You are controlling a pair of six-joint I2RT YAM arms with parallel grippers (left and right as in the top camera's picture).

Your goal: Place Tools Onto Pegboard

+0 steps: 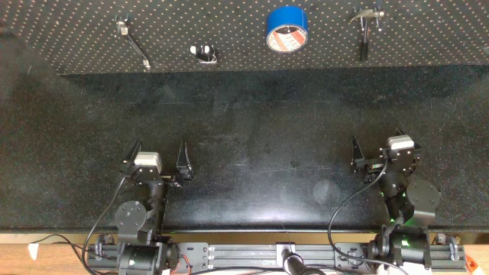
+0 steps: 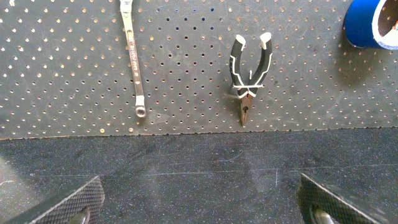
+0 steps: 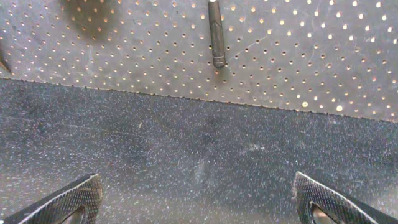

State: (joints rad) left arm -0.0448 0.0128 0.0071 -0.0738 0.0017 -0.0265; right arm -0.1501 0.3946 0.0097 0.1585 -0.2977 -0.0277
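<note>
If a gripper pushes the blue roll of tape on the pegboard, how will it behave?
The blue roll of tape hangs on the dark pegboard, so it would probably swing. Being round, it may roll if dropped.

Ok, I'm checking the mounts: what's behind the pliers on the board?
Behind the pliers is the perforated pegboard, visible between the spread handles. A thin white piece crosses the handles near the pivot. Whatever peg carries them is covered by the tool.
</note>
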